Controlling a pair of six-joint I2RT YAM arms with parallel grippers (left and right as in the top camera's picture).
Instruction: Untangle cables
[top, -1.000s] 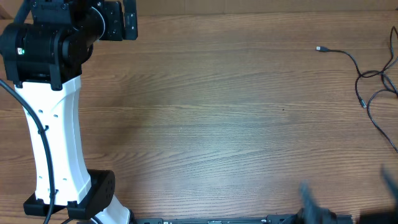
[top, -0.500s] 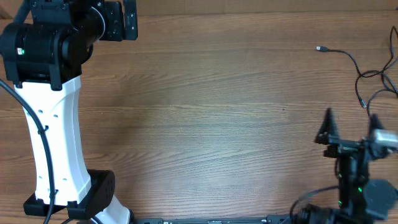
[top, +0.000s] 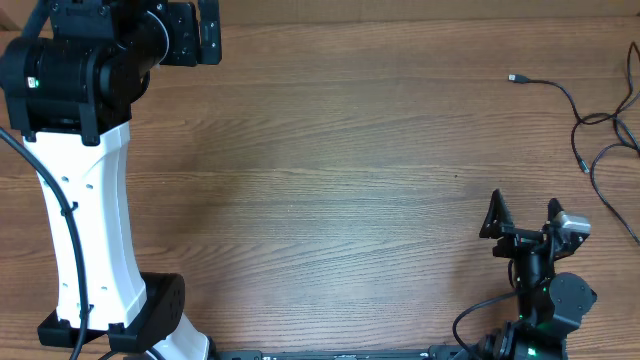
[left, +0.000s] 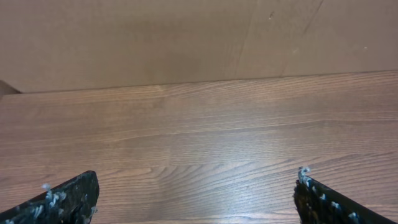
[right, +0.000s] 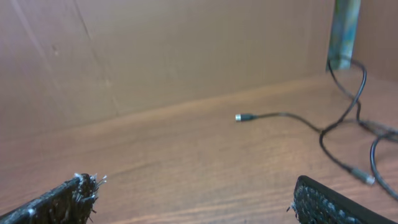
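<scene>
The cables (top: 588, 119) are thin black strands lying loose at the far right of the wooden table, with one small plug end (top: 515, 77) pointing left and another (top: 582, 164) lower down. The right wrist view shows them ahead and to the right (right: 329, 132), with a plug (right: 240, 117). My right gripper (top: 524, 214) is open and empty, in front of and left of the cables, apart from them; its fingertips frame the right wrist view (right: 196, 199). My left gripper (top: 208, 32) is open and empty at the far left back (left: 196, 199), far from the cables.
The left arm's white column (top: 85, 230) stands at the left front. A brown wall (left: 186, 37) backs the table. A greenish upright post (right: 344, 28) stands at the back right where the cables run up.
The right arm has come up into view from the bottom right, then shifted left and down toward the table. The cables and the left arm have not moved.
</scene>
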